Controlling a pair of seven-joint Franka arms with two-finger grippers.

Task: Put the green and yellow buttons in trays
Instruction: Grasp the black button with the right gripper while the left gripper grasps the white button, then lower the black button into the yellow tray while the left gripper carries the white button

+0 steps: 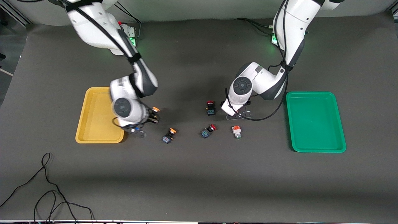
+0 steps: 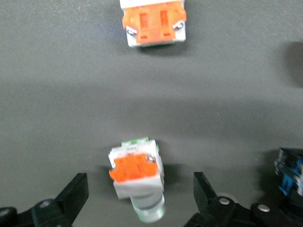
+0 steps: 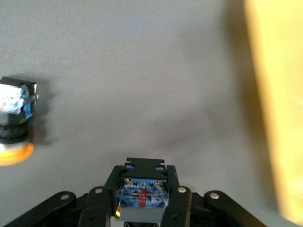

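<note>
My right gripper (image 1: 152, 117) is shut on a black-and-blue switch with an orange-yellow cap (image 1: 155, 109), held just beside the yellow tray (image 1: 93, 130). In the right wrist view the gripper (image 3: 142, 189) clamps its blue body (image 3: 142, 195), with the tray's edge (image 3: 279, 104) close by. A second yellow-capped switch (image 1: 169, 135) (image 3: 14, 125) lies on the table. My left gripper (image 1: 241, 114) (image 2: 139, 184) is open, with one finger on each side of a white switch with an orange block (image 2: 136, 177), hidden in the front view. Another white switch (image 1: 237, 131) (image 2: 152, 21) lies nearer the camera. The green tray (image 1: 315, 146) is empty.
Two red-capped black-and-blue switches lie mid-table, one (image 1: 210, 108) beside the left gripper and one (image 1: 208, 131) nearer the camera; one's blue body shows in the left wrist view (image 2: 289, 170). A black cable (image 1: 46, 186) loops at the near corner, at the right arm's end.
</note>
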